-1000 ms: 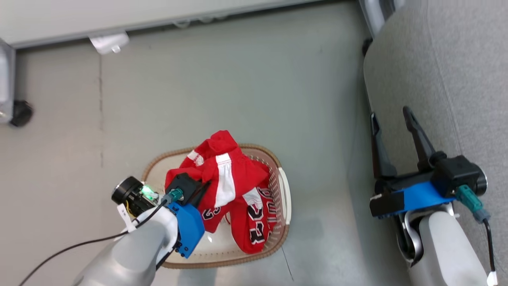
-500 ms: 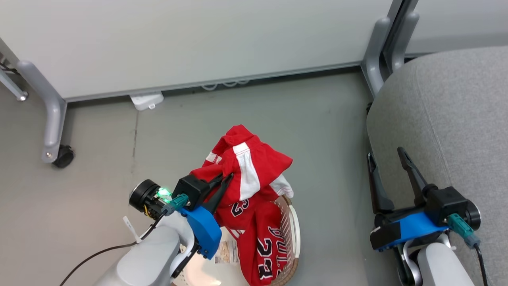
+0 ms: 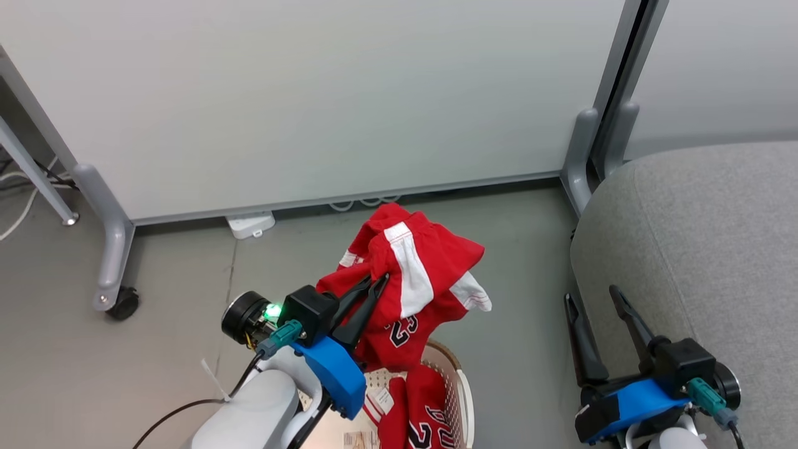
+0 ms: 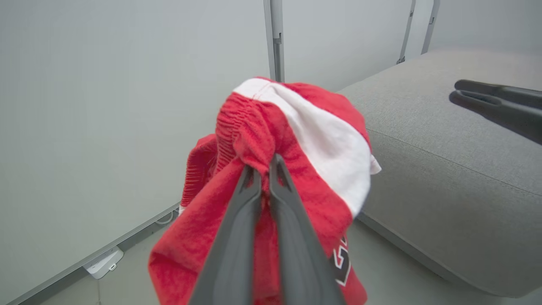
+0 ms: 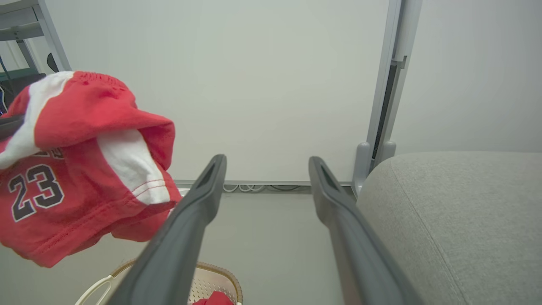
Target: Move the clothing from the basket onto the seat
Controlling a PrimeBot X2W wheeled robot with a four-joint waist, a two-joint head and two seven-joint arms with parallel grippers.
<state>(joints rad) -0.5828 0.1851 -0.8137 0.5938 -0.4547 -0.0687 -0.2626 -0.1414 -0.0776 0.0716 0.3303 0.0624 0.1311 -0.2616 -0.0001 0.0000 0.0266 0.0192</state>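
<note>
Head view — partition [image 3: 312,112] behind hanging clothing [image 3: 449,262], seat [image 3: 717,249] rightward.

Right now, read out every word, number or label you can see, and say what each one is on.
"23": black with white outline, on the hanging red garment pinched in the fingers of the left gripper.
Black lettering on the second red garment in the basket: cut off by the picture edge, not fully readable.
White tag and paper label in the basket: too small to read.
</note>
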